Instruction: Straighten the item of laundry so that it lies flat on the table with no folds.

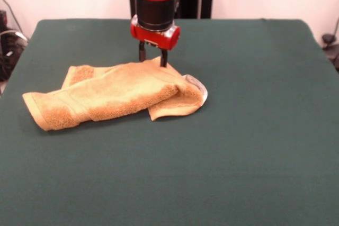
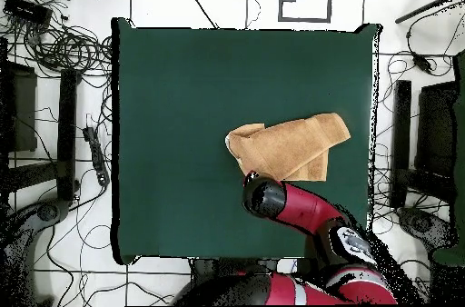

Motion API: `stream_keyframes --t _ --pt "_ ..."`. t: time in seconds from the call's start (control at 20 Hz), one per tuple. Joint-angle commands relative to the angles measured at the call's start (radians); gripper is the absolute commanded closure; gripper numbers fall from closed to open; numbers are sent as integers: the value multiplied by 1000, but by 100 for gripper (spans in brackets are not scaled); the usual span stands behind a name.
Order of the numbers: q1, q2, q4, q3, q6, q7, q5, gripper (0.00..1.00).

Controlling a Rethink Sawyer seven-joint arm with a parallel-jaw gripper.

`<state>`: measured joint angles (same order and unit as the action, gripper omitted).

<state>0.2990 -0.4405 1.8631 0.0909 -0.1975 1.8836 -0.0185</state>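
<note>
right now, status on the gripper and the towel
Gripper open, fingertips down at towel's far edge. Towel folded over itself, not flat. Table bare around it, nothing in the way.

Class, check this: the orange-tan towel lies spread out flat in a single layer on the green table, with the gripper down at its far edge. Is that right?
Not quite. The front view shows the towel folded over on itself in overlapping layers, not flat. The rest holds: it lies on the green table, and the gripper is down at its far edge.
</note>
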Motion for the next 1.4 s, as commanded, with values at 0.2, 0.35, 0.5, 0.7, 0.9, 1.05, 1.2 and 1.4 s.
stream_keyframes --t 0.2,0.35,0.5,0.7,0.9,1.05,1.2,1.4 --pt "-15 99 -41 -41 63 159 20 0" --pt "-14 100 -45 -40 62 156 18 0" --pt "-18 100 -46 -36 63 157 18 100" --pt "-18 103 -49 -36 64 161 21 100" --pt "-14 105 -48 -39 76 167 24 100" --pt "-14 99 -46 -41 64 169 30 100" --pt "-29 83 -49 -37 36 176 43 100" --pt "-47 34 -54 -30 -43 179 64 100"
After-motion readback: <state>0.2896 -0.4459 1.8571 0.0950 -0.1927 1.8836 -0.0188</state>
